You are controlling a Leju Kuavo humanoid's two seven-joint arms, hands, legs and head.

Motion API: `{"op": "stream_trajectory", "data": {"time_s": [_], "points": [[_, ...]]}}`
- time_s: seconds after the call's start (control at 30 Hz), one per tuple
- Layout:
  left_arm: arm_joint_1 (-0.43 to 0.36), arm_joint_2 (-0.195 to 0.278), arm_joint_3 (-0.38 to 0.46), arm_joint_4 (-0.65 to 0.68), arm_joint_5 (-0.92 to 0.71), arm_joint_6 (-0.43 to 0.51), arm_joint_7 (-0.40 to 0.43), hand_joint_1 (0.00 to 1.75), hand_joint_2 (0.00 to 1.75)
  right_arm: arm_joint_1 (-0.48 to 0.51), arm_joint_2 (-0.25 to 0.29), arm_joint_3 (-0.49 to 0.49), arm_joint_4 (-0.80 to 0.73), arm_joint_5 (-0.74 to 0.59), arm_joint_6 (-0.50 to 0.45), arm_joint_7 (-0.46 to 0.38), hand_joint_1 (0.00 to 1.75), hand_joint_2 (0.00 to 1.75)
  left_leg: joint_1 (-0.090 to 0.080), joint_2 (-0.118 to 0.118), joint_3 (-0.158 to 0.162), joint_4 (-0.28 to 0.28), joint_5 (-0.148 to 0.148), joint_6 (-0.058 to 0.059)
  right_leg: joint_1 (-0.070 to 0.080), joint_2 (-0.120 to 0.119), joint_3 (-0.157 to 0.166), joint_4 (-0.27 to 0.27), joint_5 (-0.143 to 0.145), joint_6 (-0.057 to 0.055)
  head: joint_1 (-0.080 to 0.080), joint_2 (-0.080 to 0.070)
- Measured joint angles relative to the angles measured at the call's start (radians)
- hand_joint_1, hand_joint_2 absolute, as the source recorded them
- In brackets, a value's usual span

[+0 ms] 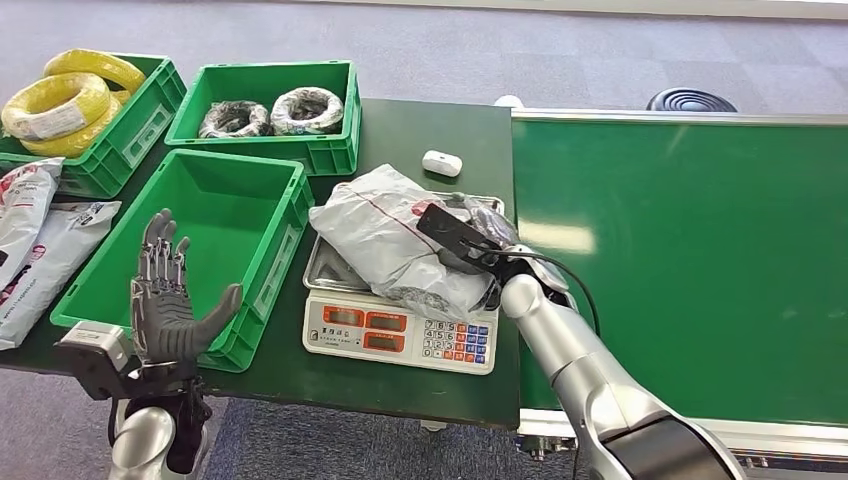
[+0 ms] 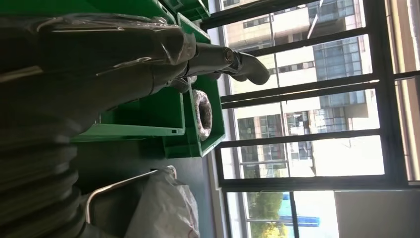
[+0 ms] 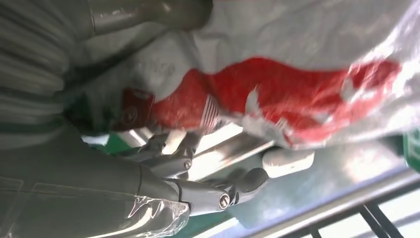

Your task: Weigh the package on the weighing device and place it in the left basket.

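A grey plastic package (image 1: 390, 235) with red print lies on the steel tray of the scale (image 1: 400, 335), near the table's front edge. My right hand (image 1: 480, 245) is at the package's right end. In the right wrist view the thumb lies over the package (image 3: 297, 74) and the straight fingers (image 3: 223, 193) lie under its edge, with a strip of tray showing between. The left basket (image 1: 280, 250), a green bin with nothing in it, stands just left of the scale. My left hand (image 1: 165, 300) is raised at the basket's front edge, fingers spread, holding nothing. The left wrist view shows the package (image 2: 163, 208) and the basket (image 2: 148, 114).
A green bin (image 1: 335, 150) with black cable coils stands behind the basket, and another (image 1: 130, 140) with yellow coils at the far left. More bagged packages (image 1: 30, 240) lie at the table's left edge. A small white device (image 1: 441, 162) sits behind the scale. The green conveyor (image 1: 680, 260) runs along the right.
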Motion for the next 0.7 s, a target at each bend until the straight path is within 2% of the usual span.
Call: {"op": "stream_trajectory", "data": {"time_s": [0.17,0.4,0.53,0.7], "points": [[-0.002,0.01,-0.002,0.008,-0.092,0.019,0.034,0.0,1.75,0.042,-0.035,-0.084,-0.034,-0.059,-0.136,-0.139,0.0,1.75,0.0,0.0,0.0,0.0,0.0,0.0,0.0,-0.001,0.0,0.0,0.0,0.0,0.0,0.0],[-0.081,0.036,-0.039,0.098,-0.192,0.041,0.046,0.0,1.75,0.158,-0.099,-0.215,-0.236,-0.197,-0.174,-0.278,0.0,1.75,0.0,-0.003,0.0,0.001,0.0,0.0,0.0,-0.002,0.0,0.0,0.0,0.0,0.0,0.0],[-0.167,0.054,-0.087,0.167,-0.247,0.072,0.074,0.0,1.75,0.268,-0.142,-0.286,-0.411,-0.285,-0.177,-0.32,0.0,1.75,0.0,-0.005,-0.001,0.001,0.0,0.0,0.0,-0.004,0.0,0.0,0.0,0.0,0.0,0.0],[-0.285,0.058,-0.175,0.27,-0.352,0.095,0.138,0.0,1.75,0.471,-0.163,-0.366,-0.679,-0.372,-0.215,-0.36,0.0,1.75,0.0,-0.005,-0.001,0.001,0.0,0.0,0.0,-0.004,-0.001,0.0,0.0,0.0,-0.001,0.0]]}}
